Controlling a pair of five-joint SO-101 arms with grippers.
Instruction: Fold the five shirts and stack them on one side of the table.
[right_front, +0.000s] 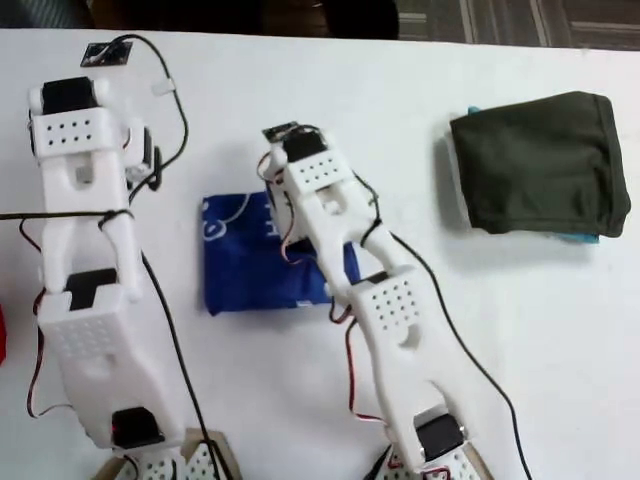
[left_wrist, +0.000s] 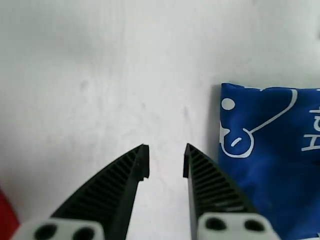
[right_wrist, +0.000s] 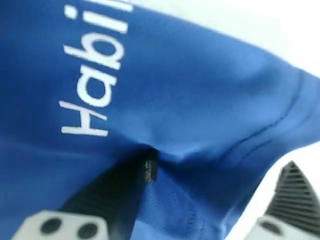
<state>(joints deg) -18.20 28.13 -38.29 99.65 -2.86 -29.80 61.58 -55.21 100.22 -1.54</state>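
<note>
Both apart: my left end effector (left_wrist: 166, 150) narrowly, over white tabletop (left_wrist: 100, 75); my right end effector (right_wrist: 220, 165) widely, astride the folded blue fabric shirt (right_wrist: 175, 75).

Bright and even, lit from above. Only soft, faint shadows on the white table (right_front: 300, 110). Mild glare there.

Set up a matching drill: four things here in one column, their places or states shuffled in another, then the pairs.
1. blue folded cloth shirt with white print
2. dark green folded cloth shirt
3. left gripper
4. right gripper

A. open over bare white table
B. lies partly under an arm
C. straddles blue cloth
D. lies off to one side, uncovered

Pairs: 1-B, 2-D, 3-A, 4-C
</note>
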